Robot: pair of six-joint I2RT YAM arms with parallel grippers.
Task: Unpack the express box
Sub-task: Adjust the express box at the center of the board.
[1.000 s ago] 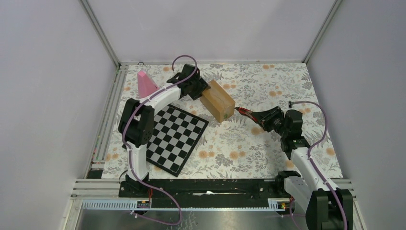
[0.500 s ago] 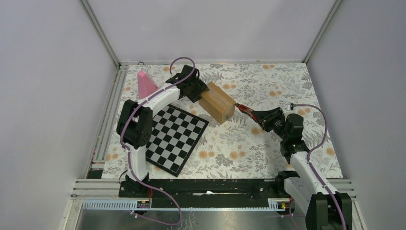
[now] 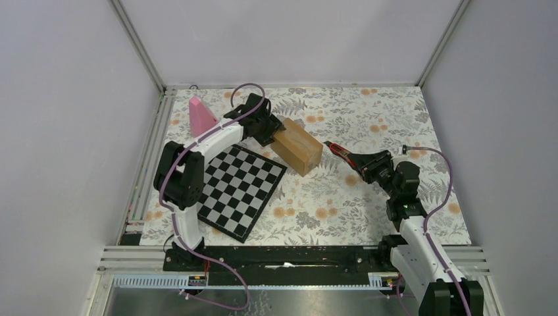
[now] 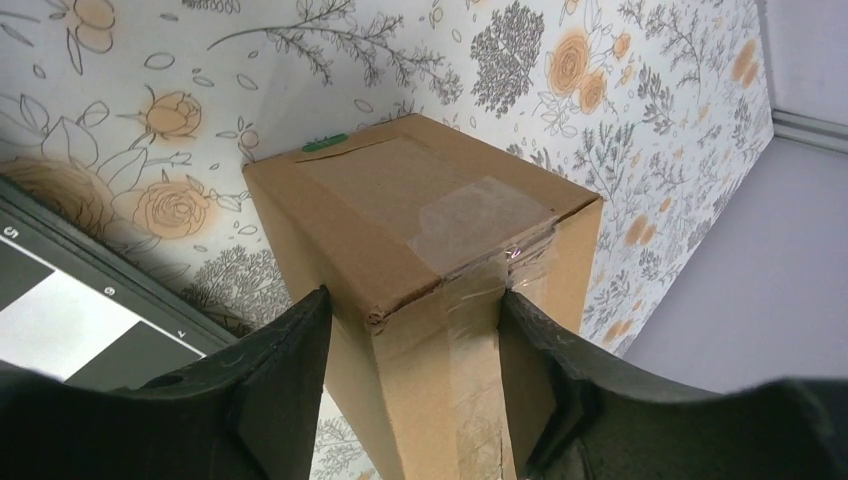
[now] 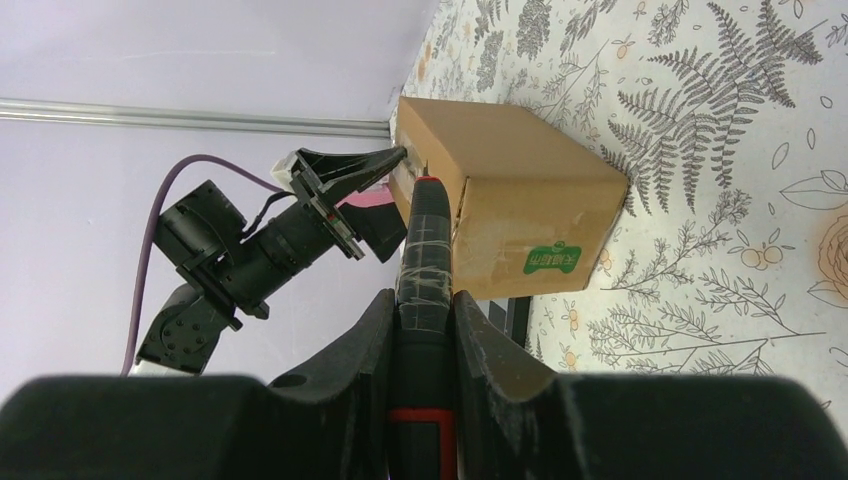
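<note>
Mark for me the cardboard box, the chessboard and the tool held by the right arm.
cardboard box (image 3: 299, 140): top view, on its upper face.
chessboard (image 3: 242, 191): top view, on the middle of the board.
tool (image 5: 425, 250): right wrist view, on its black taped shaft.

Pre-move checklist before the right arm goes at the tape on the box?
1. Left tool clamped on end of small brown cardboard box: ok.
2. Right tool shut on black-and-red pen-shaped implement: ok.
3. Implement tip aimed at box: ok.
4. Tip touching box: cannot tell.
5. Clear tape covers seam, box shut: ok.
</note>
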